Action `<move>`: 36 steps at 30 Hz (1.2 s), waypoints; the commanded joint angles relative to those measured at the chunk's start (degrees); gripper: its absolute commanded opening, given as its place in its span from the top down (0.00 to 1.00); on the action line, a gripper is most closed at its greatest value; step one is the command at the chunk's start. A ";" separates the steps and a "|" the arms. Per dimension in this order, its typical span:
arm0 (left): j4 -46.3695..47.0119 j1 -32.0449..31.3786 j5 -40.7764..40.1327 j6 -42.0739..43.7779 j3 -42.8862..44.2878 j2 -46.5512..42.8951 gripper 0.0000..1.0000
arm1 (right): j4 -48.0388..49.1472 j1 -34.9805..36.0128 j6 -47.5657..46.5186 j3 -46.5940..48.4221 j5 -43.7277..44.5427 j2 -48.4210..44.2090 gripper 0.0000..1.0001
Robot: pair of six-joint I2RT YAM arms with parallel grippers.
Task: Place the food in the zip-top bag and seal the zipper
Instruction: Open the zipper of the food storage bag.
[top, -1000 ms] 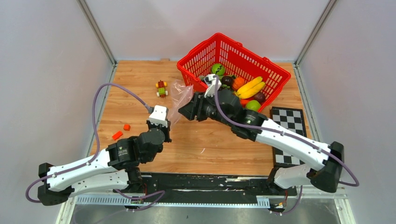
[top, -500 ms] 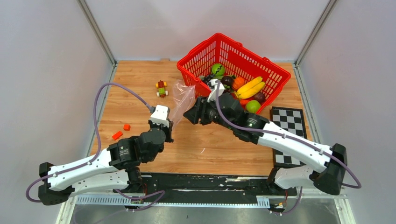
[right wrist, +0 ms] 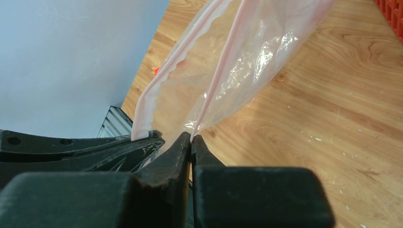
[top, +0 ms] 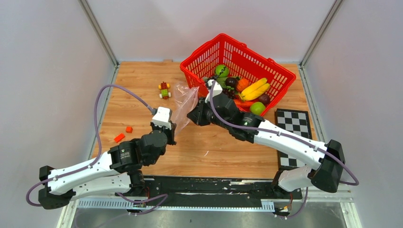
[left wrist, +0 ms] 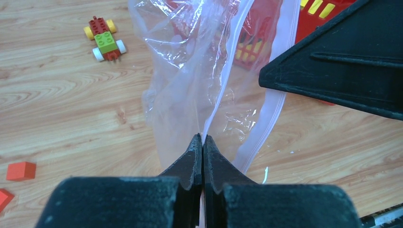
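The clear zip-top bag (top: 183, 100) hangs between my two grippers, just left of the red basket. My left gripper (left wrist: 203, 137) is shut on one lip of the pinkish zipper (left wrist: 222, 88). The other lip (left wrist: 274, 111) runs off toward the right fingers (left wrist: 332, 66). In the right wrist view my right gripper (right wrist: 191, 137) is shut on a pink lip of the bag (right wrist: 256, 57), and the bag's mouth gapes a little. The food stays in the basket: bananas (top: 254, 89), a lime (top: 257, 108), an orange piece (top: 242, 84).
The red mesh basket (top: 223, 47) stands at the back right, close to the right arm. A toy block figure (top: 164, 90) lies left of the bag. Two small red blocks (top: 119, 137) sit near the left edge. A checkerboard (top: 294, 133) lies at the right.
The right gripper's jaws have closed on the bag's zipper lip, and that arm has shifted a little toward the bag. The left gripper has held its grip throughout.
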 commanded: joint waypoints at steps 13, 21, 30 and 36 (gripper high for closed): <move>3.80 -0.39 -3.68 4.24 2.78 4.16 0.63 | 0.09 0.94 -2.16 1.58 -7.91 1.73 1.00; 1.60 -0.38 -5.16 3.55 3.02 2.32 0.96 | -3.10 0.96 -5.19 2.64 -7.26 2.84 1.00; -10.71 -0.36 -8.54 -1.21 7.79 -2.47 1.00 | -3.29 0.97 -10.38 8.76 -15.03 8.07 1.00; -24.02 -0.36 -13.16 -6.76 16.42 -2.83 1.00 | 0.38 0.96 -9.67 14.08 -23.77 11.99 1.00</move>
